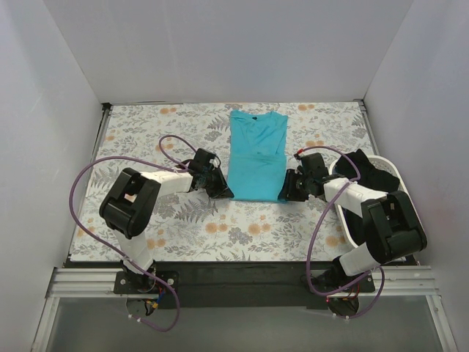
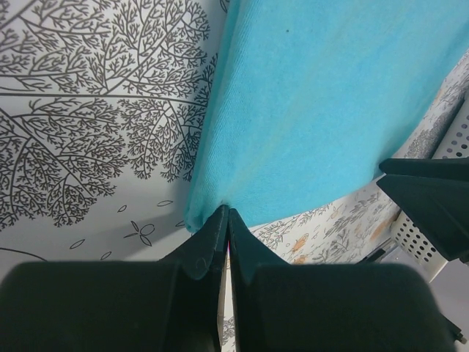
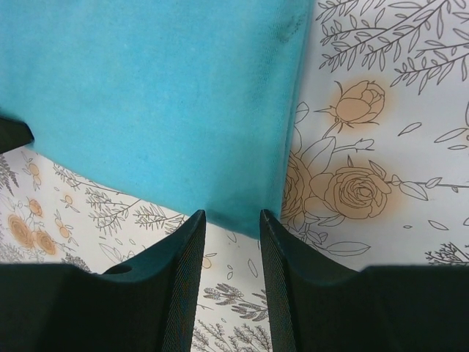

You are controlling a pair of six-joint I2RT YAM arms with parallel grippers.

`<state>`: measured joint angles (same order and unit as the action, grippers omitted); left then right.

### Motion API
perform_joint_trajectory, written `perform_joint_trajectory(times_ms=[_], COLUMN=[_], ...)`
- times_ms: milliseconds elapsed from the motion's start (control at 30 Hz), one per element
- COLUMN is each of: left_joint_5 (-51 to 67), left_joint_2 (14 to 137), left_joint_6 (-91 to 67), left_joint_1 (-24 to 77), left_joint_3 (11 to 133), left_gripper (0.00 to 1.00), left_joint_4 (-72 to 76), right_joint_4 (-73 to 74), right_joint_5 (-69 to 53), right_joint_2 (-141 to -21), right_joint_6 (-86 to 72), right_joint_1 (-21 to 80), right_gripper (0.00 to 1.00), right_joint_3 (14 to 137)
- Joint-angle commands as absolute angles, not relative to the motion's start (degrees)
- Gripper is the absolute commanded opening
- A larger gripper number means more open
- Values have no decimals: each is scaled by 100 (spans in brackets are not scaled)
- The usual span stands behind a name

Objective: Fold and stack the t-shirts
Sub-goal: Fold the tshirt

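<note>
The teal t-shirt (image 1: 256,158) lies flat on the floral cloth in the middle, folded into a narrow strip with its collar at the far end. My left gripper (image 1: 220,193) is at its near-left corner; in the left wrist view the gripper (image 2: 226,211) is shut with the shirt's (image 2: 322,110) edge pinched at the tips. My right gripper (image 1: 286,193) is at the near-right corner; in the right wrist view it (image 3: 233,214) is open, its fingers on either side of the shirt's (image 3: 161,95) corner. A black t-shirt (image 1: 364,170) lies in the basket. No red shirt is in view.
The grey floral cloth (image 1: 146,132) covers the table. A white plastic basket (image 1: 346,224) stands at the right edge, close beside my right arm, and its perforated wall shows in the left wrist view (image 2: 421,238). White walls enclose three sides.
</note>
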<state>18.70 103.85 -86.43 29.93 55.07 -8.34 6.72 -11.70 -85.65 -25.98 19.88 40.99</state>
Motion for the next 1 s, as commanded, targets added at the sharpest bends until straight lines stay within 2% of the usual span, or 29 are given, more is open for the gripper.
perform_joint_trajectory(times_ms=[0,133,167,233,267,400,967], left_joint_5=[1451,1301,1292,1301,1283,1318,1081], left_joint_2=[10231,10029,9907,9774,9626,9457,10256], left_joint_6=[-8499,-8385,-8359,-8306,-8288,-8262,-8156], left_joint_1=[2979,2944,2927,2918,2918,2918,2918], left_joint_3=[5563,5818,5879,5906,5915,5880,6029], left_gripper=[0,4,12,19,28,38,39], left_joint_4=[-1142,-1441,-1546,-1626,-1687,-1802,-1653], right_joint_4=[852,984,1045,1125,1160,1230,686], right_joint_5=[-976,-870,-853,-757,-712,-650,-975], right_joint_2=[-8403,-8236,-8174,-7982,-7920,-7752,-8191], right_joint_6=[-2549,-2531,-2540,-2531,-2523,-2549,-2944], right_joint_1=[1942,1951,1951,1942,1942,1942,2136], right_gripper=[43,43,45,49,53,56,51], right_joint_3=[4017,4052,4060,4095,4104,4087,3894])
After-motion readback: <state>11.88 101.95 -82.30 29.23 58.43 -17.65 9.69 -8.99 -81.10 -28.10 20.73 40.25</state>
